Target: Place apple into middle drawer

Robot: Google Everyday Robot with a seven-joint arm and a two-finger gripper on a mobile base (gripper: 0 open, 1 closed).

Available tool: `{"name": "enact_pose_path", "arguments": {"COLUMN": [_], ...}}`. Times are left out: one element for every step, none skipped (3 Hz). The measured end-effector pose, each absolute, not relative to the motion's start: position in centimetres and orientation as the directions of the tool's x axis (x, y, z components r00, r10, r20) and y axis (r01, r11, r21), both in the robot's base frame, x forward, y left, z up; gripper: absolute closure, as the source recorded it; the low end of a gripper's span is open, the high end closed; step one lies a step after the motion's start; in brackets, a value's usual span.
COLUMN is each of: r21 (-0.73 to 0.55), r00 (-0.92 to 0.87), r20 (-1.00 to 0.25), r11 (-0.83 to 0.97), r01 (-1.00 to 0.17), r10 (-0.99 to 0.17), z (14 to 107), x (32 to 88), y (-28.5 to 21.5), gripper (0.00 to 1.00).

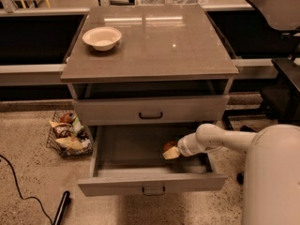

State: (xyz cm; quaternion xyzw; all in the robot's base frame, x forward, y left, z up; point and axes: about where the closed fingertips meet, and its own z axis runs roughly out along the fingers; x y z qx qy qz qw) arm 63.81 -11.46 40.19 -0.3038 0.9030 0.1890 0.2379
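We reach the end effector (pixel 172 153) low into the drawer (pixel 112 184), at the apple (pixel 169 146), for a soft set-down; its grip we can't tell.

No text, label, brand, number or sign can be read on anything here; the packets (pixel 63 136) in the wire basket (pixel 52 146) left of the open drawer (pixel 150 183) show nothing legible. The gripper (pixel 171 152) is inside the open drawer, at its right side, against the apple (pixel 169 145)
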Motion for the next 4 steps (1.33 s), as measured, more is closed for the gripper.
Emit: {"name": "enact_pose_path", "arguments": {"r21": [0.209,0.219,0.245,0.266], "r00": [-0.704,-0.698,-0.674,-0.594], "r20": [-0.538,-0.559,-0.628,-0.739], "r11": [0.736,0.732,0.722,0.674], "r01": [-0.644,-0.645,-0.647,-0.690], "r10": [-0.463,-0.447,-0.390,-0.317], "z": [39.2,39.7,41.8,45.9], "x": [63.6,63.3,62.4,60.8], "y": [-10.9,-11.1,-12.6,-13.4], "gripper": [0.11,0.00,0.00,0.00]}}
